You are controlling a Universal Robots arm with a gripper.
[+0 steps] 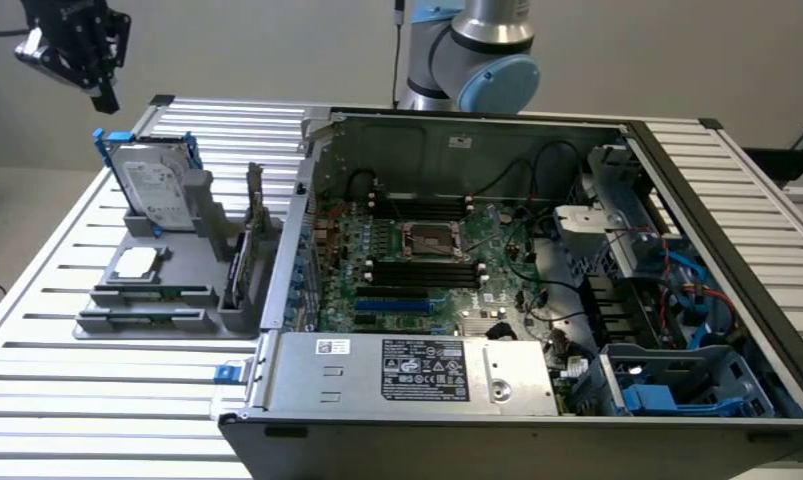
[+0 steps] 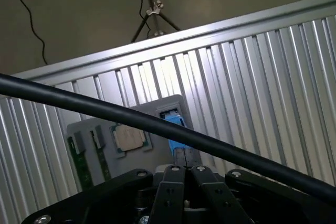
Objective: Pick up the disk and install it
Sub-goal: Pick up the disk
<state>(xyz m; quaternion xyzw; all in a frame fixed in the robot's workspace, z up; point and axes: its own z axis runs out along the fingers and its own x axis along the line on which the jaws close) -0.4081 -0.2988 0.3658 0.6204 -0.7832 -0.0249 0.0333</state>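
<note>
Jaws shut above disk [image 1: 154, 185], slatted metal table [image 1: 94, 405]

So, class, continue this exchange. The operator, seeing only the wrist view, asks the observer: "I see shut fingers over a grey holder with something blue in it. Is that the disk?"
Observer: Yes. In the exterior view the disk stands upright in the grey holder, white label showing.
Operator: Is it gripped?
Observer: No. The gripper hangs apart from it, holding nothing.
Operator: Where is the computer?
Observer: The open case lies at the exterior view's right of the holder.
</note>
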